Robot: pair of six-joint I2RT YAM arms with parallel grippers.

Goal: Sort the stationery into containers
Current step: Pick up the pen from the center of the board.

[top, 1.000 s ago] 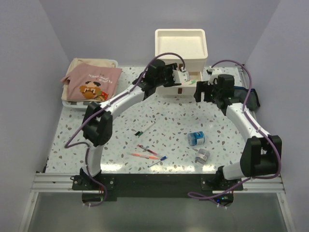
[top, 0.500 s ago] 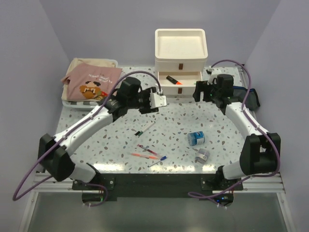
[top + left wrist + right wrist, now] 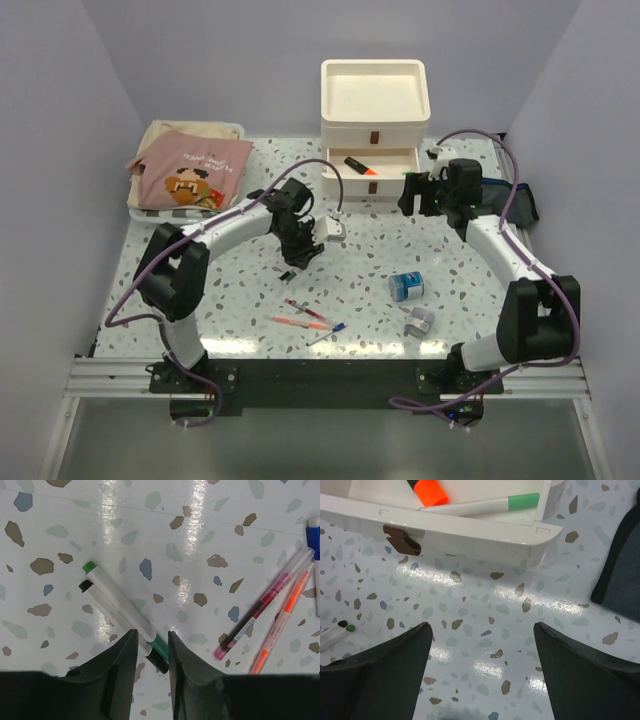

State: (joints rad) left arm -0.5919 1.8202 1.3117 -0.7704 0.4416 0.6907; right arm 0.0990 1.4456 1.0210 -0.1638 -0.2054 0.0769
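The cream drawer unit [image 3: 375, 110] stands at the back, its bottom drawer [image 3: 470, 527] pulled out. In the drawer lie an orange marker [image 3: 360, 166] and a white marker with a green band [image 3: 495, 502]. My left gripper [image 3: 300, 252] is low over the table. Its jaws stand narrowly apart around the cap ends of a green marker [image 3: 117, 597] and a black marker [image 3: 100, 607], which lie side by side. My right gripper [image 3: 413, 192] is wide open and empty in front of the drawer. The navy pouch [image 3: 522, 200] lies to its right. A red pen [image 3: 260, 607] and an orange-red pen [image 3: 282, 620] lie nearby.
A blue roll [image 3: 406, 286] and a grey roll [image 3: 420, 322] lie front right. Thin pens [image 3: 305, 315] lie near the front edge. A folded pink cloth on a tray [image 3: 190, 175] sits back left. Walls close in on three sides.
My left arm has drawn back from the drawer and come down over the green and black markers mid-table. The orange marker now shows in the open drawer. The right arm has barely moved.
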